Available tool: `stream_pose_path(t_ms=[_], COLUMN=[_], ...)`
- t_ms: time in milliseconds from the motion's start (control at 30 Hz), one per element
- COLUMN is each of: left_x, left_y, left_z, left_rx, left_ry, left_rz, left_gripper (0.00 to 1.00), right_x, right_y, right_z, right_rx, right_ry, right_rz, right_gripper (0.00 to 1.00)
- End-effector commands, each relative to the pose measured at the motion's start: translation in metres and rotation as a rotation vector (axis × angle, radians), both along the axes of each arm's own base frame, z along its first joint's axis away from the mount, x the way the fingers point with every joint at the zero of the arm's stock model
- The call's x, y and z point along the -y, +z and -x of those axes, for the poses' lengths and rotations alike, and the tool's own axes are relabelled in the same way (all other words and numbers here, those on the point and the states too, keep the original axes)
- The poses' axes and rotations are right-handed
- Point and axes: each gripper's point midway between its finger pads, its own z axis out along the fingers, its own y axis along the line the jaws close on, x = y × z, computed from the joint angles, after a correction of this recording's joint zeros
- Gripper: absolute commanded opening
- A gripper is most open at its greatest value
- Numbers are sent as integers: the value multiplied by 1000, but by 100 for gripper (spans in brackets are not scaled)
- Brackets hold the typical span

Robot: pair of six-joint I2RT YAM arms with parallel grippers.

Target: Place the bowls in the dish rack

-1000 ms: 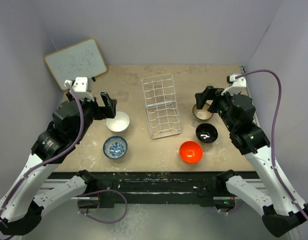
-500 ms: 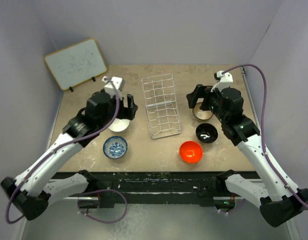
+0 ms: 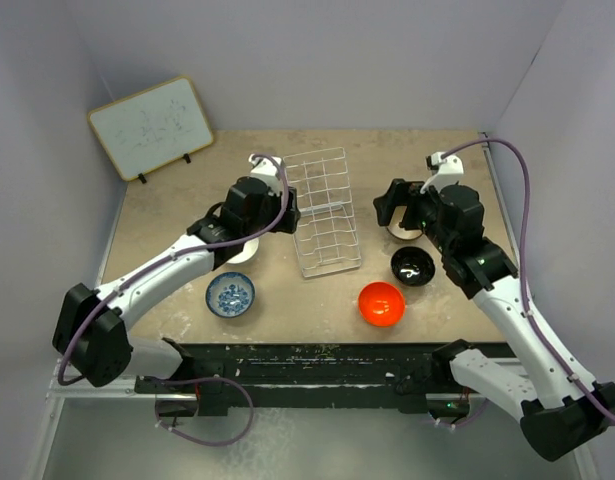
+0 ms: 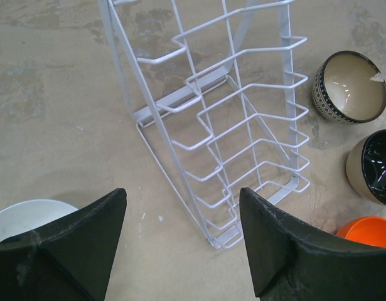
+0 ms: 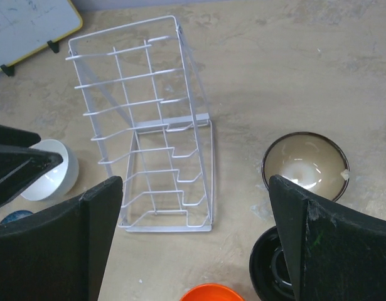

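Both tools are spread with nothing between the fingers. The left tool (image 4: 180, 194) hangs just left of the dish rack (image 3: 322, 212), and the right tool (image 5: 196, 182) hangs to the rack's right. No bowl sits in the rack yet.

The white bowl (image 4: 29, 216) lies just left of the rack, with the blue-and-white bowl (image 3: 230, 295) left of the rack's near end. The brown-inside bowl (image 5: 304, 164), black bowl (image 3: 413, 265) and orange bowl (image 3: 381, 303) lie to its right.

We judge the wire rack to be light, so a finger catching its side could shove it across the worktop (image 3: 427, 150). The glossy bowls may slip from a rim pinch. The brown-inside and black bowls sit close together, so reaching for one could knock the other. Both arms lean toward the rack, and they could meet if they load together.

The top view shows all the placings, but the left arm hides most of the white bowl and the right tool covers much of the brown-inside bowl. The left wrist view shows the rack's slots plainly, and the right wrist view shows most of the brown-inside bowl.
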Motion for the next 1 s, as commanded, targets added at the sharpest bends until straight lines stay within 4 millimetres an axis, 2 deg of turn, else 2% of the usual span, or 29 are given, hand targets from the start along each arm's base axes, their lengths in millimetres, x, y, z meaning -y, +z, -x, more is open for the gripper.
stream_pose_path(t_ms=[0, 100, 200, 267, 433, 567, 700, 833, 967], left_x=[22, 19, 10, 4, -13, -36, -60, -79, -91], left_y=[16, 14, 27, 39, 64, 86, 102, 115, 120], left_z=[-22, -23, -17, -10, 16, 38, 60, 77, 89], left_rx=[78, 90, 120, 140, 160, 197, 214, 235, 247], left_ry=[-2, 22, 44, 46, 32, 55, 80, 106, 124], left_rz=[117, 129, 152, 167, 183, 179, 162, 164, 171], left_gripper=[74, 73, 74, 75, 77, 78, 78, 78, 78], right_x=[4, 6, 5, 1, 1, -9, -15, -20, -29], right_y=[0, -8, -22, -33, -54, -87, -114, -122, -145], right_z=[2, 6, 15, 24, 52, 82, 109, 126, 137], right_rx=[20, -9, -79, -139, -247, -377, -489, -545, -614], right_ry=[-10, -12, 2, 32, 15, 12, 32, 35, 31], right_rz=[5, 10, 10, 16, 44, 75, 43, -16, -47], right_gripper=[100, 100, 96, 89, 83, 82, 76, 69, 63])
